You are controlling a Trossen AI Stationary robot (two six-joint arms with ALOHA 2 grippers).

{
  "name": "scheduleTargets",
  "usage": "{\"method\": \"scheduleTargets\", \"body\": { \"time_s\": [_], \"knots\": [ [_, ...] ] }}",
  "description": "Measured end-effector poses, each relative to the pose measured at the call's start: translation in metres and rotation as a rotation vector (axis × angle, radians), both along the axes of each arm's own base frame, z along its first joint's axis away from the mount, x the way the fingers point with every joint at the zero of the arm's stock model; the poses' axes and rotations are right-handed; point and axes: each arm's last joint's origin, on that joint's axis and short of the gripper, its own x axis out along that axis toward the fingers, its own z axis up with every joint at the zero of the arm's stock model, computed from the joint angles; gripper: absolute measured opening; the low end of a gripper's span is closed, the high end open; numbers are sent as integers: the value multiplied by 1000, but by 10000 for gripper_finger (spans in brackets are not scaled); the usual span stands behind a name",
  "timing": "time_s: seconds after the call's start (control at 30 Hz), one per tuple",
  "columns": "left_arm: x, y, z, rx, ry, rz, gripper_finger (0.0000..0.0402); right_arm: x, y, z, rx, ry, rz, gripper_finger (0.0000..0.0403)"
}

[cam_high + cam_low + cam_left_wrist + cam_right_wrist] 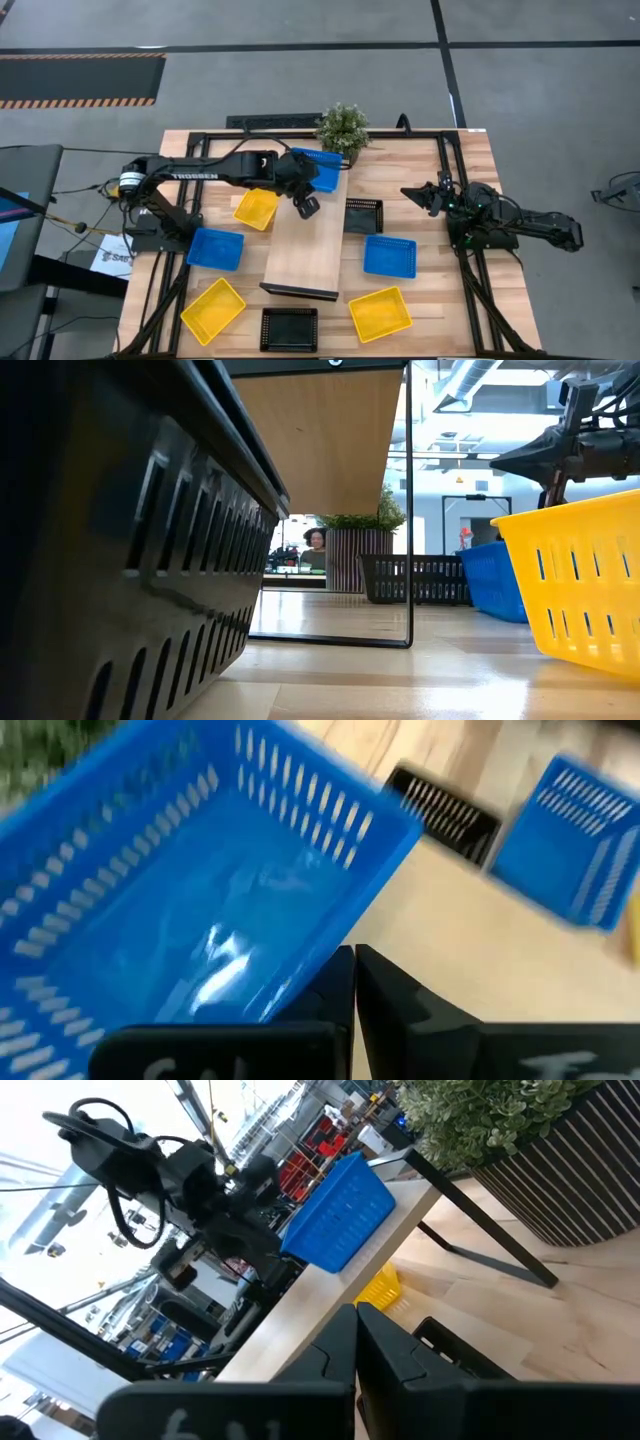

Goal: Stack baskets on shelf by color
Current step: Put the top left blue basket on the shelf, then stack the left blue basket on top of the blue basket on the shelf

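Observation:
The shelf [305, 250] is a light-wood plank on a dark frame in the middle of the table. One blue basket [322, 168] sits flat on its far end. My left gripper [306, 206] is shut beside that basket's near corner. Around the shelf on the table lie two blue baskets [215, 248] [389, 256], three yellow ones [256, 208] [212, 308] [380, 313] and two black ones [363, 215] [289, 327]. My right gripper [420, 193] is shut above the table's right side, holding nothing. My left gripper [355, 990] stands shut right beside the shelved blue basket's corner [325, 960]. That corner passes behind one finger [335, 1005], so I cannot tell whether it touches. Nothing lies between the fingers.
A potted plant [343, 128] stands at the far edge, just behind the shelf's far end. The near length of the plank [300, 265] is bare. A dark frame runs along the table's sides [465, 270]. In the low view a person [314, 548] shows far beyond the table.

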Motion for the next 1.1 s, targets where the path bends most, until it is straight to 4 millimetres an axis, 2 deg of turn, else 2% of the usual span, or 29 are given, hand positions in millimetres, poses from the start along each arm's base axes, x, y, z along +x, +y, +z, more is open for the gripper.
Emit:
{"method": "scheduleTargets", "body": {
  "time_s": [0.17,0.33,0.43,0.57,0.63,0.7,0.8,0.83,0.97,1.1],
  "knots": [
    [7,2,7,16,-99,-4,0,0,0,0,-1,4,0,26],
    [7,4,7,52,-92,-13,0,0,0,0,-1,4,0,26],
    [2,2,25,104,-87,-70,0,0,0,0,0,4,0,26],
    [-27,-3,76,144,-30,-111,0,0,0,0,0,3,0,26],
    [-46,-4,89,97,61,-23,2,0,0,0,0,4,0,26],
    [-64,-5,92,54,171,98,8,0,0,0,0,3,0,26],
    [-89,-15,89,12,336,195,28,0,0,0,0,3,0,26],
    [-92,-19,84,-4,372,215,38,0,0,0,0,3,0,26],
    [-90,-37,58,-122,415,201,92,0,0,0,0,3,0,26],
    [-99,-46,30,-190,519,378,151,0,0,0,0,3,1,26]
  ]
}}
